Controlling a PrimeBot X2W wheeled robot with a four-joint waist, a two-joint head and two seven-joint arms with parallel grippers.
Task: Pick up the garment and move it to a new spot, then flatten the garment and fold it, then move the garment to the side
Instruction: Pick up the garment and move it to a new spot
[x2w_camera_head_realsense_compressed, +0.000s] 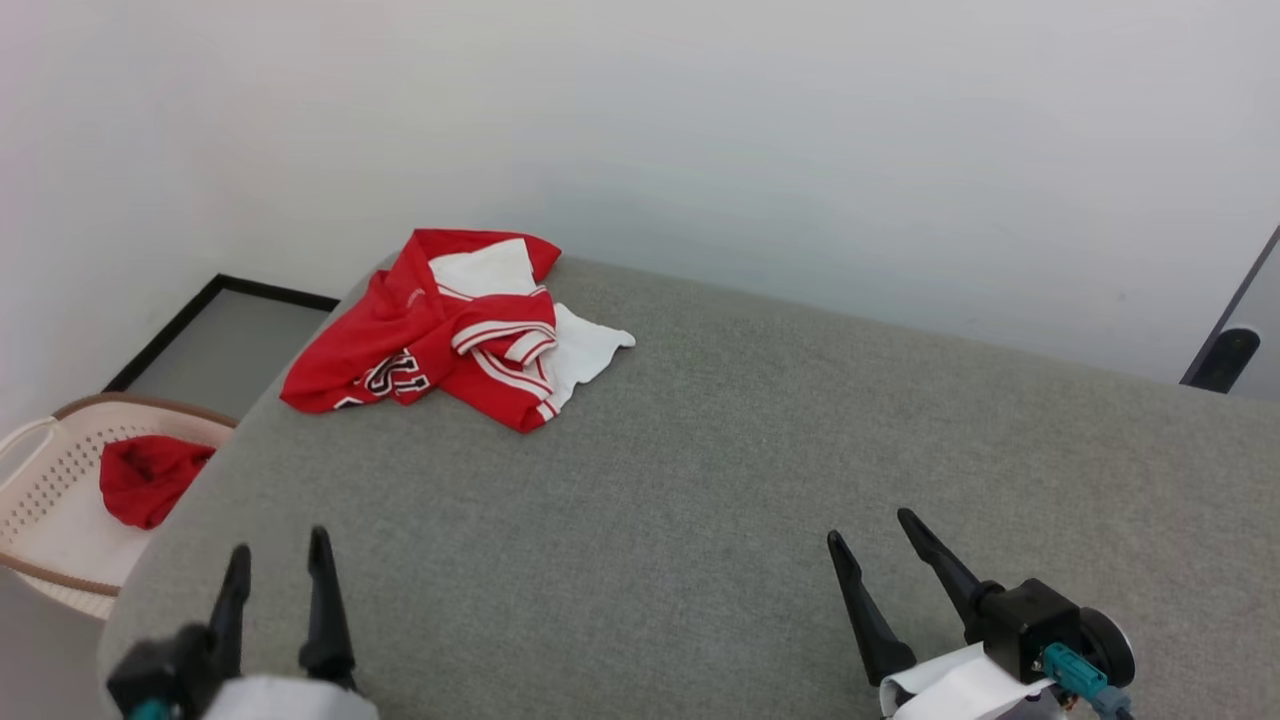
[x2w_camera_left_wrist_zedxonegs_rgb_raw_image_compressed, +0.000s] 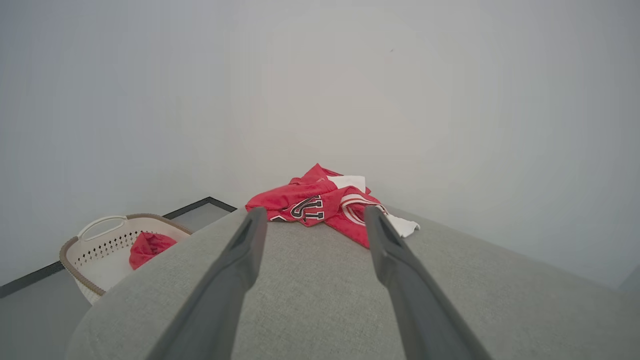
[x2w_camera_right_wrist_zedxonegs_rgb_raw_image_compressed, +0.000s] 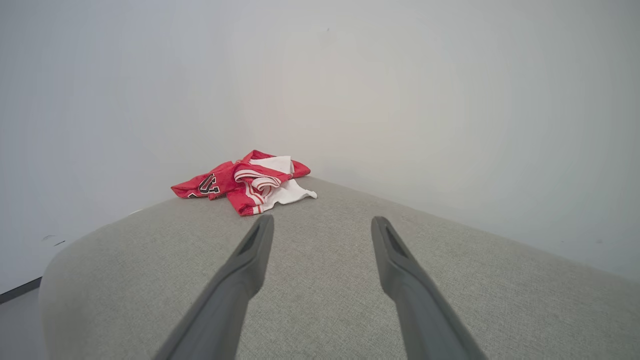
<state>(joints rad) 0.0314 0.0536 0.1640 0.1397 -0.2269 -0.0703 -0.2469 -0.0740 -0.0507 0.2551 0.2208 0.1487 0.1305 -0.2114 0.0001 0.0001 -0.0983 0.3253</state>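
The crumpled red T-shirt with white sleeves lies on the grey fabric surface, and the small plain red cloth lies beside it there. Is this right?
Not quite. The small plain red cloth lies in the cream perforated basket beside the grey fabric surface, as the head view shows. The crumpled red T-shirt with white sleeves does lie on that surface.

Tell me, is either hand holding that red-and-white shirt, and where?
Nothing is held. The left hand and right hand stand open and empty; the garment lies apart from both.
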